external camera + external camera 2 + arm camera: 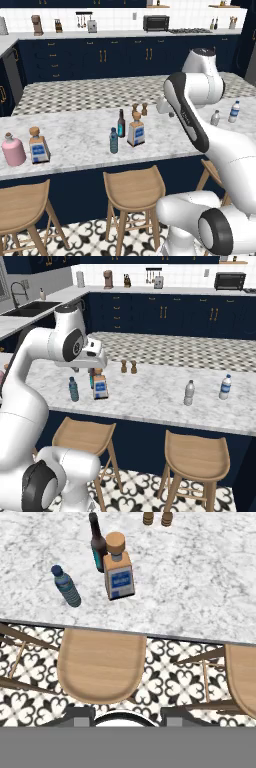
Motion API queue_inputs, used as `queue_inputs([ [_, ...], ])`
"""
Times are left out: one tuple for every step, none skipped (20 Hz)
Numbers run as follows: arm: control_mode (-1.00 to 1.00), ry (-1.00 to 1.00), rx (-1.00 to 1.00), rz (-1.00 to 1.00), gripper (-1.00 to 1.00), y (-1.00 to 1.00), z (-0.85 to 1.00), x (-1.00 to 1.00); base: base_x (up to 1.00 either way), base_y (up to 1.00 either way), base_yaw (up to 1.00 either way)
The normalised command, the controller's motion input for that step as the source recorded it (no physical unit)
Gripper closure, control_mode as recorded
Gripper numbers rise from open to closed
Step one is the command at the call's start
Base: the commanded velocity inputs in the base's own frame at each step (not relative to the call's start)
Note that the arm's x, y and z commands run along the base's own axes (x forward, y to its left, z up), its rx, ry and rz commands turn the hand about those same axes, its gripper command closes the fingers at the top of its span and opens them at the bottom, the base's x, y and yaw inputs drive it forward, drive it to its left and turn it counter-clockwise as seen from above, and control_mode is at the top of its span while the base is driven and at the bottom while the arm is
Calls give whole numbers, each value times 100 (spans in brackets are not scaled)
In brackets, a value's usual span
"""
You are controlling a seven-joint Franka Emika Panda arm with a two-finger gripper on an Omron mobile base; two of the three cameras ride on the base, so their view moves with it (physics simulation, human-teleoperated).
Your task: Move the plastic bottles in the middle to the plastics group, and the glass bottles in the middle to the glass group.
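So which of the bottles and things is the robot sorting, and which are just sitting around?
For the job:
- teal plastic bottle
- dark slim bottle
- middle cork-stoppered square bottle
- pink flask and its square bottle neighbour
- grey ribbed bottle and blue-capped water bottle

Just sitting around:
- two small wooden shakers
- wooden stools
- toaster oven

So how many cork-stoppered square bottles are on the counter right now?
2. One square bottle stands mid-counter beside the dark bottle and teal bottle; the other square bottle stands far left beside the pink flask.
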Motion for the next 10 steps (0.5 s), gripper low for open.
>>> queue_inputs([
  [-100,0,0,0,-100,0,-1,0,0,0,0],
  [-100,0,0,0,-100,0,-1,0,0,0,0],
  [-100,-5,0,3,-100,0,0,0,0,0,0],
  [-100,-14,0,5,-100,0,0,0,0,0,0],
  [-100,-14,0,6,-100,1,0,2,0,0,0],
  [-100,-12,0,3,-100,11,0,16,0,0,0],
  [-100,-14,0,5,-100,19,0,9,0,0,0],
  [-100,-11,0,2,-100,46,0,29,0,0,0],
  [-100,-10,0,0,-100,51,0,39,0,0,0],
  [-100,-12,6,0,-100,26,6,2,0,0,0],
])
